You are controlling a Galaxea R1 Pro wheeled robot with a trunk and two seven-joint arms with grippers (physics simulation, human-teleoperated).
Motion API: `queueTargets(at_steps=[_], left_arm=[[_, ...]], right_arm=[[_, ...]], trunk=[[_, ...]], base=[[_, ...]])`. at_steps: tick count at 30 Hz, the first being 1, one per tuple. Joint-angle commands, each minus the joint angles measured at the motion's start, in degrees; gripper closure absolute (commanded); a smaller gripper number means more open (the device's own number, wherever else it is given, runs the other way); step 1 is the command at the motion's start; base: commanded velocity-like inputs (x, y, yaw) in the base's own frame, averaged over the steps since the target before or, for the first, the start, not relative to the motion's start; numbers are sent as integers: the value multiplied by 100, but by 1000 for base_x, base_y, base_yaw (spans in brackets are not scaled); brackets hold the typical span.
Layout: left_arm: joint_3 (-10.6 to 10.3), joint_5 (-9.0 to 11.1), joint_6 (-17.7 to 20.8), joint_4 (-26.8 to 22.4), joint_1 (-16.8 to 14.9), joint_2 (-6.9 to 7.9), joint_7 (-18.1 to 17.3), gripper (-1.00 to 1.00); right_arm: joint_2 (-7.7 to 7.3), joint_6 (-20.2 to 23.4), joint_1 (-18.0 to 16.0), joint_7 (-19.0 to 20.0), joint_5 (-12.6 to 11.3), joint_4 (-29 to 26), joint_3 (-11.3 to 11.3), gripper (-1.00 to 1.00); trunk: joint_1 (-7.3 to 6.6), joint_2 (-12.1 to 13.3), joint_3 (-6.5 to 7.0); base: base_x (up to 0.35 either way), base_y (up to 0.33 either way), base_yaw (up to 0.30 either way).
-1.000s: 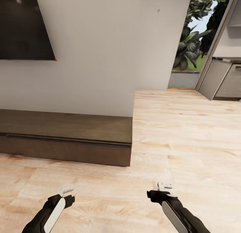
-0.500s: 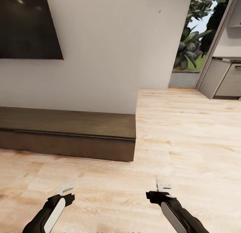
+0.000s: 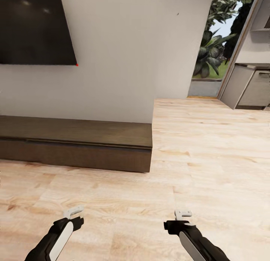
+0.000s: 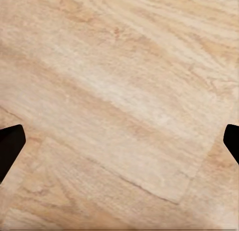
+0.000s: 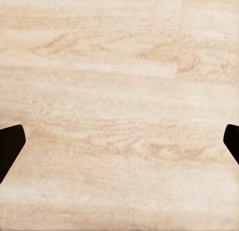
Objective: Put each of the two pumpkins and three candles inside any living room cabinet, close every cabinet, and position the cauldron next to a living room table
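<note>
We face the long low dark brown wooden cabinet [image 3: 75,146] at ten o'clock, its drawer fronts flush. Our left gripper [image 3: 74,212] and right gripper [image 3: 183,214] hang low, spread wide and empty, likely for travel. Bare pale plank floor [image 3: 210,152] leaves room from twelve to three o'clock.

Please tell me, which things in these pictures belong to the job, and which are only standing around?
Belong to the job:
- cabinet, long, low, dark brown, against the wall, fronts shut
- left gripper and right gripper, both open, empty, above the floor

Only standing around:
- television on the wall
- wooden floor
- grey kitchen units
- plants outside
</note>
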Motion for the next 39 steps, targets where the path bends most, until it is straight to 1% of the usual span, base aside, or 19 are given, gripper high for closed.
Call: queueTargets(at_steps=[1,3,7,11,13,15,16,17,18,19,21,26,28,32,39], left_arm=[[-25,60,6,-10,-3,8,60,-100],[-25,60,1,-11,-3,8,69,-100],[-16,66,-22,-5,-3,8,75,-100],[-4,90,-28,-5,-3,8,77,-100],[21,143,-28,-5,-3,13,82,-100],[183,199,-29,-5,-3,15,83,-100],[296,215,-26,-4,-3,15,80,-100],[477,233,-26,0,-3,16,76,-100],[580,243,-27,1,-3,16,73,-100],[650,250,-28,6,-3,14,72,-100],[723,256,-29,10,-3,16,74,-100],[798,262,-24,26,-3,20,78,-100],[830,262,-23,107,-3,18,82,-100],[834,242,-27,317,-3,22,81,-100],[836,241,-29,363,-3,17,76,-100]], right_arm=[[6,8,-6,-61,-57,-6,26,-100],[36,8,-6,-64,-57,5,26,-100],[84,0,-6,-59,-45,47,27,-100],[93,-10,-6,-43,103,53,28,-100],[94,-13,-6,-41,136,53,28,-100],[94,-15,-6,-40,157,54,26,-100],[91,-15,-6,-40,163,54,24,-100],[90,-18,-6,-39,167,54,21,-100],[89,-17,-6,-41,167,54,19,-100],[88,-15,-6,-45,166,54,16,-100],[89,-11,-6,-47,157,54,0,-100],[94,-2,-6,-47,158,54,-15,-100],[95,0,-6,-47,166,54,-7,-100],[95,-4,-6,-40,171,54,4,-100],[95,-14,-6,-39,176,54,16,-100]], trunk=[[-3,-3,-5],[-3,-3,-5],[-90,158,67],[-178,318,138],[-222,399,174],[-266,479,210],[-288,519,228],[-310,559,246],[-332,599,264],[-354,639,282],[-398,719,318],[-508,920,408],[-552,1000,444],[-639,1161,516],[-793,1441,641]], base=[[-99,0,0],[-52,0,0],[-13,0,0],[-2,0,54],[-1,0,147],[0,0,230],[0,0,259],[0,0,273],[0,0,279],[0,0,282],[0,0,285],[0,0,288],[0,0,290],[0,0,291],[0,0,291]])
